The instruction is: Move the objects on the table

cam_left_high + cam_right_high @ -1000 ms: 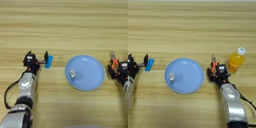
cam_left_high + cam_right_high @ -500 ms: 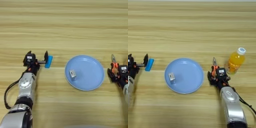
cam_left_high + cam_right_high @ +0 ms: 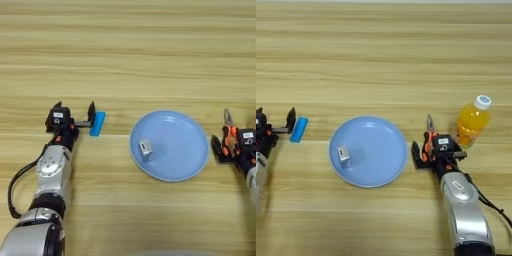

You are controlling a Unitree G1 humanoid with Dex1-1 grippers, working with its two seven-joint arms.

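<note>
Right eye view has my right gripper (image 3: pixel 428 150) opening around the pliers (image 3: pixel 429 134) just right of the blue plate (image 3: pixel 387 171). The bottle (image 3: pixel 471 122) stands close beyond, so a sloppy swing could topple it. The grey block (image 3: pixel 344 154) sits on the plate's left half. Left gripper (image 3: pixel 75 116) is spread, well left of the plate, beside a blue piece (image 3: pixel 97 123). Pliers' handles are mostly in view between the fingers.
</note>
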